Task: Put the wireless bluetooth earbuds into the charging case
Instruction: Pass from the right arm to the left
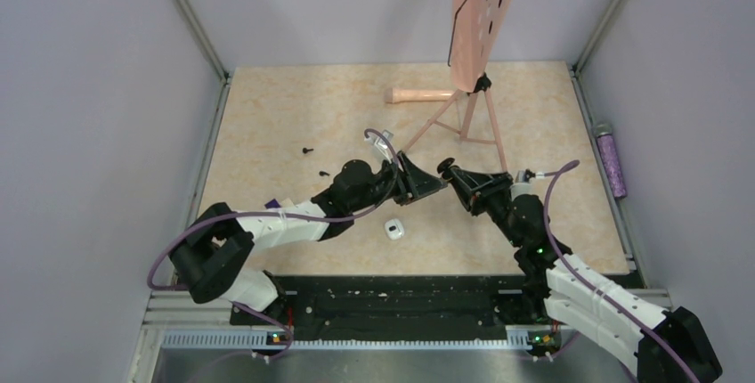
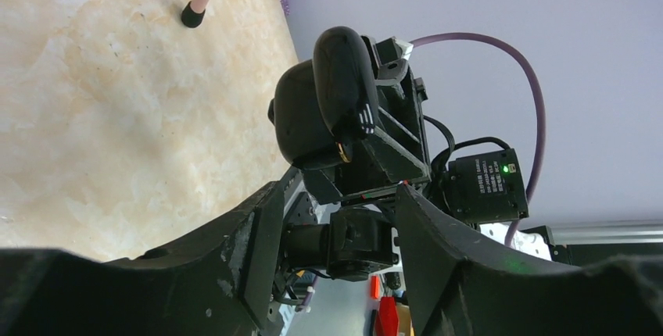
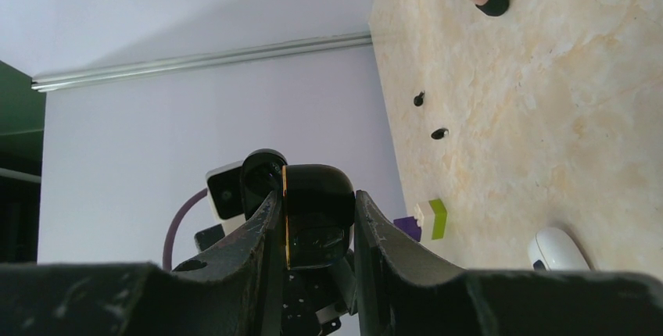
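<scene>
Right fingers (image 3: 383,242) are pinching the case (image 3: 313,207) mid-air, presenting its lid to the spread left fingers (image 2: 258,250), I guess.

Black charging case (image 2: 313,117) ahead, left fingers (image 2: 234,266) parted, marbled table (image 2: 94,117)

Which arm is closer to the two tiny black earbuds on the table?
Left. The left arm lies right beside the earbuds; the right arm is well away, on its far side.
</scene>
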You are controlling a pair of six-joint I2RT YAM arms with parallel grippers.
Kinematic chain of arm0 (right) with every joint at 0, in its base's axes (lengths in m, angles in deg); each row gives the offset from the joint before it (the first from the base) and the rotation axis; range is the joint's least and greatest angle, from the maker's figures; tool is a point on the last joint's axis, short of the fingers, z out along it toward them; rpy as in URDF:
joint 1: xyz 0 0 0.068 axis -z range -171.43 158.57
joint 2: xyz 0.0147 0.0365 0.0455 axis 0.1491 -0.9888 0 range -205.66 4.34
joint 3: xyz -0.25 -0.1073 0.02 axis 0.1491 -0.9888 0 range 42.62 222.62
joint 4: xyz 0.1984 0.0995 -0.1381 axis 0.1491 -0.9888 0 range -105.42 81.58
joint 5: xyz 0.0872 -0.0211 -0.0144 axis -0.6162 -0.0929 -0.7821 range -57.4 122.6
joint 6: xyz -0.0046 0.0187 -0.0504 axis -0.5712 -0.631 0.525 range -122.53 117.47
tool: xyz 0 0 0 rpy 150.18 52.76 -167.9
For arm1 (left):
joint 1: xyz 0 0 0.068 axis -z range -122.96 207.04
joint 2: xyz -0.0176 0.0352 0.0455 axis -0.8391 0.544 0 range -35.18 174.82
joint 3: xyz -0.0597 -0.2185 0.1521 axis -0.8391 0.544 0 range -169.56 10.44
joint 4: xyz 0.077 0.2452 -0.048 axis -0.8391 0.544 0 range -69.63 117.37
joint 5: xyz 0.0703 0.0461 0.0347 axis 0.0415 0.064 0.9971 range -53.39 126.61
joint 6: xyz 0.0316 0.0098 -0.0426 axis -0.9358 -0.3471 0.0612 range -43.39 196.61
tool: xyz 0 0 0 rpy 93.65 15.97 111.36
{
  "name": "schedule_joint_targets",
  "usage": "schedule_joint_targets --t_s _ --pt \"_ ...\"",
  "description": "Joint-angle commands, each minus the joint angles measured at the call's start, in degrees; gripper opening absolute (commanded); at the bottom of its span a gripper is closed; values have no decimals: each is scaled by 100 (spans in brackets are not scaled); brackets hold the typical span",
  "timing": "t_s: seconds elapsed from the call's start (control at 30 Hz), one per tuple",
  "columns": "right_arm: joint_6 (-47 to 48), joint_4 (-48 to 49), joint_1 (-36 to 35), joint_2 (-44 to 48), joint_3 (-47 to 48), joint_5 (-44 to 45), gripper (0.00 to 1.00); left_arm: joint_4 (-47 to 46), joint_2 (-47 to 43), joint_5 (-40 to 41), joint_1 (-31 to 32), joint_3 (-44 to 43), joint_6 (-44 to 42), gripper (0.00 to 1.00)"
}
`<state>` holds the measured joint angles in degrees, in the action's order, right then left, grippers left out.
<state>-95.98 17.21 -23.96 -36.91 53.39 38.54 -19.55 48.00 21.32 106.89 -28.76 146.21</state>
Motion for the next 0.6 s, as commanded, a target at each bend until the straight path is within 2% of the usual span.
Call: schedule_joint_targets --t_s 0.0,0.13,0.27,0.37,0.47,0.57 --pt "-344 182 -41 70 85 -40 0 -200 46 128 -27 -167 -80 58" --pt "-997 -579 -124 112 238 149 0 -161 4 114 -27 -201 -221 59" --pt "-1519 -1135 -437 173 431 711 0 65 -133 227 -27 -172 -345 68" --pt "-1838 -1549 -714 139 635 1222 0 169 -243 370 -27 -119 -340 71" --pt "-2109 -1630 -931 14 709 1608 0 359 -371 542 -36 -94 -349 72" --pt "-2276 -1697 -1040 -192 837 1600 0 656 -447 632 -36 -179 -421 73"
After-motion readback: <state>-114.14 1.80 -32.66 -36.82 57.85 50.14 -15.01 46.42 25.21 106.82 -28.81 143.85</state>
